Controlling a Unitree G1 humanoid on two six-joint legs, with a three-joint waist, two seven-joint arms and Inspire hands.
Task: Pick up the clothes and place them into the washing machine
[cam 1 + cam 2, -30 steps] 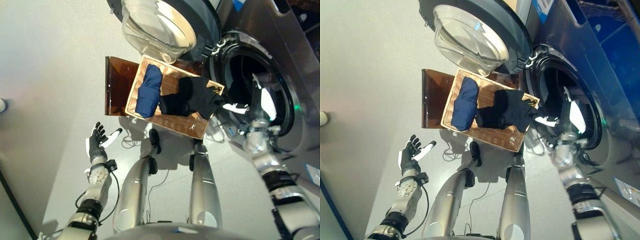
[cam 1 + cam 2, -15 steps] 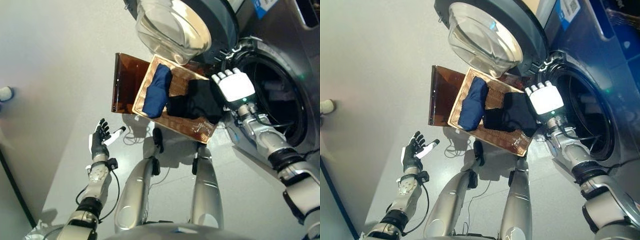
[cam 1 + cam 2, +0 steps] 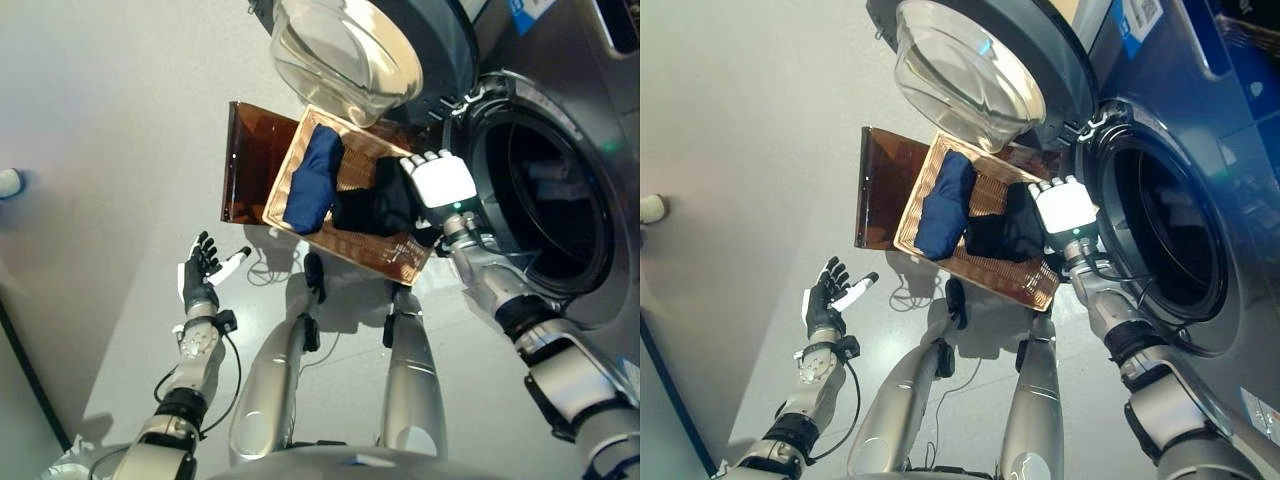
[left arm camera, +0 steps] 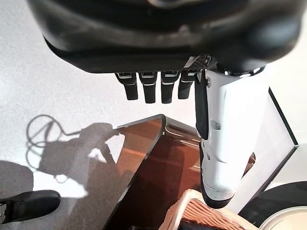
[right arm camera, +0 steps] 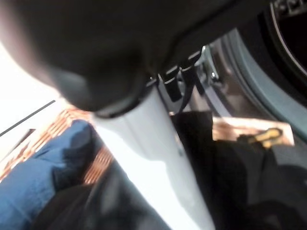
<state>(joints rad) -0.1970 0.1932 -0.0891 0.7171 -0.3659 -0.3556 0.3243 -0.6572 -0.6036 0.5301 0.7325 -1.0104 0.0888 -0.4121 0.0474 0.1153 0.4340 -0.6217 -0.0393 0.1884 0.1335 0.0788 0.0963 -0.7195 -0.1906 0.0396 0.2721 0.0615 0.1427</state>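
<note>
- Hovering over the rectangular woven wicker basket [image 3: 385, 255]: right hand [image 3: 441, 182], white-backed, fingers straight and relaxed, grasping nothing, above the basket's end nearest the washer opening.
- Lying in that basket, directly beneath the right hand: crumpled black garment [image 3: 372, 206], not lifted, not pinched.
- Lying in the same basket at its far end from the washer: folded dark blue garment [image 3: 313, 181], lengthwise along the basket's short side, touching the black garment's edge.
- Resting partly under the basket and jutting out past its blue-garment end: raised glossy brown stand [image 3: 247, 170], on the pale grey floor [image 3: 120, 120].
- Standing just beside the basket's black-garment end: grey front-loading washing machine [image 3: 1200, 150], round drum opening [image 3: 545, 205] dark, nothing readable inside.
- Swung out above the basket's far long side: round washer door with clear domed glass [image 3: 345, 50], fully open.
- Held well apart from the basket, low on the blue-garment side above bare floor: left hand [image 3: 200, 277], fingers spread and straight, white-covered thumb out, empty.
- Confirmed in the left wrist view: straight fingers [image 4: 149, 87] and white thumb pointing toward the stand's corner and the basket rim, touching neither.
- Confirmed in the right wrist view: white thumb across both garments, short fingers uncurled toward the washer's rim.
</note>
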